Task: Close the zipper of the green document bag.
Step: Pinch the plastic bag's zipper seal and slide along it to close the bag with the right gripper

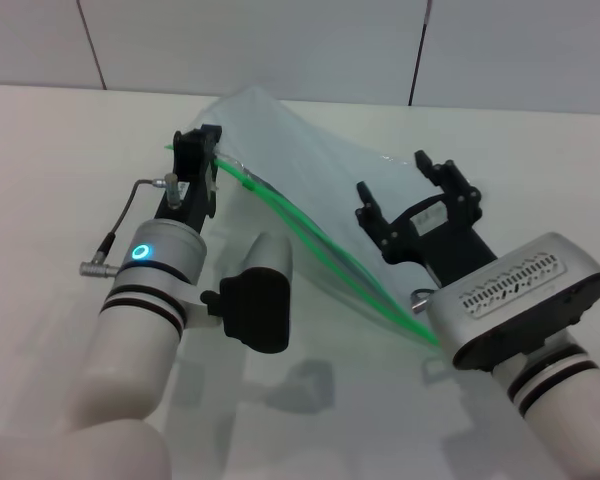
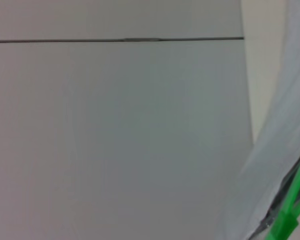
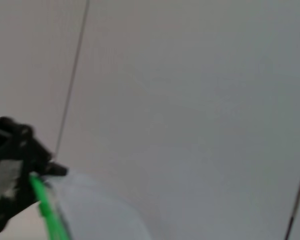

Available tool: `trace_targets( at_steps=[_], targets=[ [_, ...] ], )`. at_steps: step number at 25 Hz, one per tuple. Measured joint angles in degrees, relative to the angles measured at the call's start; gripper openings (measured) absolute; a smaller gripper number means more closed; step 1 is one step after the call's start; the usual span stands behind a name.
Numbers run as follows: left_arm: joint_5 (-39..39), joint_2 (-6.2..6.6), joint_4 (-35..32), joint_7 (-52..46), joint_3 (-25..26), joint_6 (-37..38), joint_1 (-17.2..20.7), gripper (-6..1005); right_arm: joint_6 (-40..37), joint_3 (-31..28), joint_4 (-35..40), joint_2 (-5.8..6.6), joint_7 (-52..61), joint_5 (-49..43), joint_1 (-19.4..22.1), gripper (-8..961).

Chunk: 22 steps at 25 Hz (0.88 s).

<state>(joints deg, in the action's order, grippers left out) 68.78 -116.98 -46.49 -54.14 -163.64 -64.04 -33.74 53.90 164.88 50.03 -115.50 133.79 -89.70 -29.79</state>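
Observation:
The green document bag [image 1: 310,170] is a pale translucent pouch, raised at its far left corner and sloping down to the table at the near right. The zipper [image 1: 320,245] runs as a bright green strip along its near edge, with a small slider tab [image 1: 248,183] near the raised end. My left gripper [image 1: 194,158] is shut on that raised zipper end. The right wrist view shows it as a black clamp [image 3: 10,167] on the green strip [image 3: 47,212]. My right gripper [image 1: 410,190] is open, its fingers spread just above the lower part of the bag. The left wrist view shows the bag [image 2: 282,150] and zipper [image 2: 292,207].
A white table [image 1: 50,160] carries the bag. Behind it stands a pale panelled wall [image 1: 280,40] with dark seams. Both forearms fill the near part of the head view.

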Motion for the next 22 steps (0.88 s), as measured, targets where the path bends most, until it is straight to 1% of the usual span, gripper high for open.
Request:
trace_targets(
  at_steps=[6, 13, 22],
  targets=[
    [2.52, 0.01, -0.04, -4.3, -0.01, -2.45, -0.01, 52, -2.31, 0.0, 0.7, 0.18, 0.0, -2.62, 0.08, 729],
    [3.5, 0.07, -0.58, -7.97, 0.0, -4.61, -0.02, 52, -2.37, 0.0, 1.76, 0.19, -0.03, -3.82, 0.09, 729],
    [4.72, 0.18, -0.7, -10.94, 0.01, -6.11, -0.04, 53, -3.03, 0.0, 3.82, 0.81, -0.02, -8.05, 0.72, 728]
  ],
)
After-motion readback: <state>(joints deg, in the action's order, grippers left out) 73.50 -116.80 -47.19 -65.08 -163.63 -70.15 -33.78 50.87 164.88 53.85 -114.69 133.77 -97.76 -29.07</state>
